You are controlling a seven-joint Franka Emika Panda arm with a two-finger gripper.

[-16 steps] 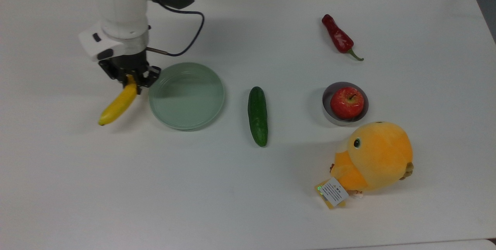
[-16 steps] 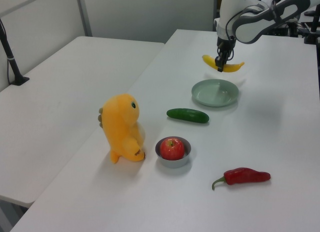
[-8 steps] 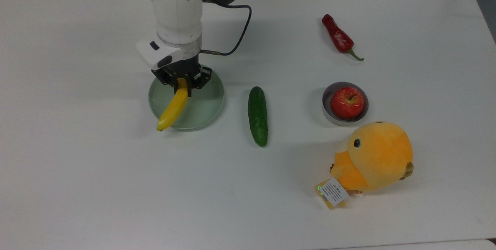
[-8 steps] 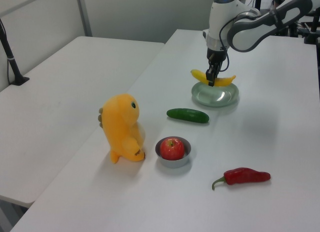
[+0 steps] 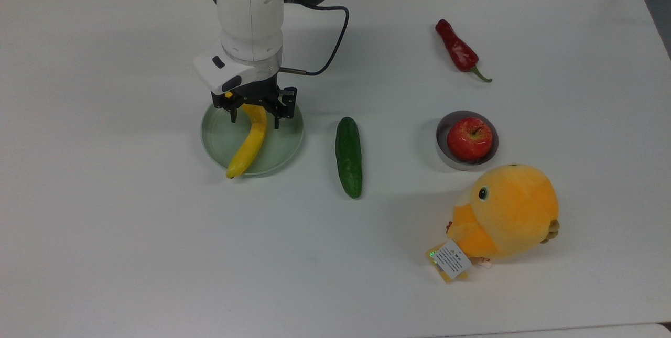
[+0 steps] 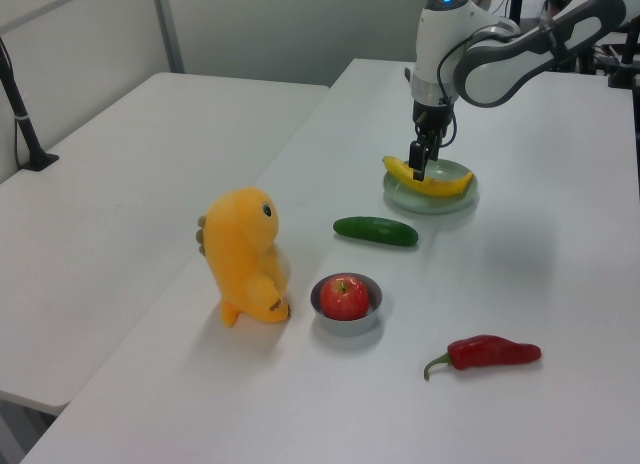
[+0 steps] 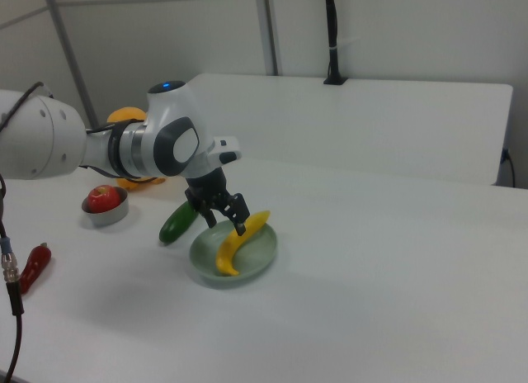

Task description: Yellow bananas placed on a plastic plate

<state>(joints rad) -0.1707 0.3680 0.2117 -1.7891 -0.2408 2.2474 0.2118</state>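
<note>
Earlier held clamped and lifted over the dish; now let go: banana [image 5: 248,141] lying across the plastic plate [image 5: 283,144], stem end up near the plate's 12 o'clock in the top view, dark tip poking just over the rim at about 7 o'clock. Gripper [image 5: 255,113] hanging above the stem end with jaws spread apart, one finger either side of the fruit and apparently no longer pinching it. Same story in the left view, with banana [image 6: 428,177] resting in the plate [image 6: 455,199] under the gripper [image 6: 417,165], and in the right view, with banana [image 7: 239,238] cradled in the plate [image 7: 260,255]. Earlier still, carried beside the dish at its 9 o'clock in the top view; since then swung over and set down. Meaning for the task: placement looks essentially done, judging by the fruit's weight sitting on the dish. Left to do, probably only a straight lift clear without nudging the stem. Small risk: overhanging tip, so a bump could roll it off. Cucumber [image 5: 348,156] at the plate's 3 o'clock in the top view, unmoved, as are the apple in its bowl [image 5: 467,140], the red pepper [image 5: 460,52] and the plush toy [image 5: 503,212]
</note>
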